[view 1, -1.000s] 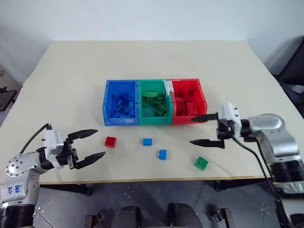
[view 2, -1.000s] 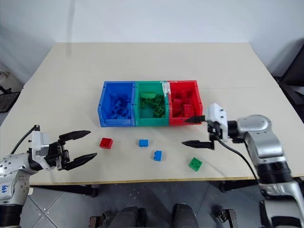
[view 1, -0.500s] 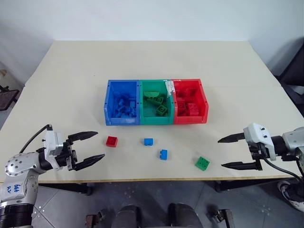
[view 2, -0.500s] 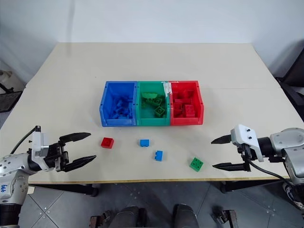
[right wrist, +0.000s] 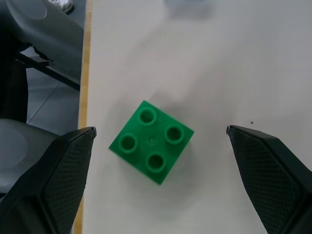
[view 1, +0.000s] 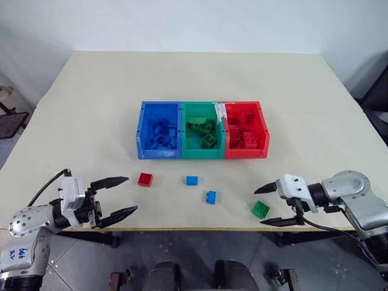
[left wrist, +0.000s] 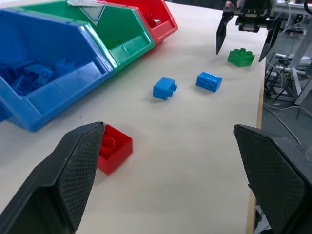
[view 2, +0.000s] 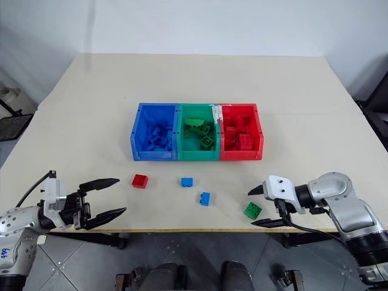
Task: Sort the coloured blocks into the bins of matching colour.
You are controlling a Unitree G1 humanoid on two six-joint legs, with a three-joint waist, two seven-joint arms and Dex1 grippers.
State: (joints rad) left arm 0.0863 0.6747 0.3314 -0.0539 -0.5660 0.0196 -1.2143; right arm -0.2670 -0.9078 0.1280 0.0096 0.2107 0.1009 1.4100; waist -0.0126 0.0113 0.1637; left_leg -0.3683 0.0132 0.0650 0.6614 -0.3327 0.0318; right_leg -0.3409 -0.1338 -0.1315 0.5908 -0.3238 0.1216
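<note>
Straddling the green block (view 1: 260, 209) near the table's (view 1: 91, 109) front edge, the right gripper (view 1: 265, 205) stood spread wide, touching nothing. The left gripper (view 1: 115, 197) gaped empty near the red block (view 1: 145, 179); two blue blocks (view 1: 191, 180) lay before the bins (view 1: 202, 151).

Cream matte tabletop (view 1: 91, 109), tan edge strip. Centre of frame: glossy plastic bins in a row, blue (view 1: 160, 130), green (view 1: 203, 130), red (view 1: 245, 129). Lower centre: one red studded brick (view 1: 145, 179), two blue (view 1: 191, 180) (view 1: 210, 197), one green (view 1: 260, 209). Gripper fingers (view 1: 115, 180) were black, cross-hatched.
</note>
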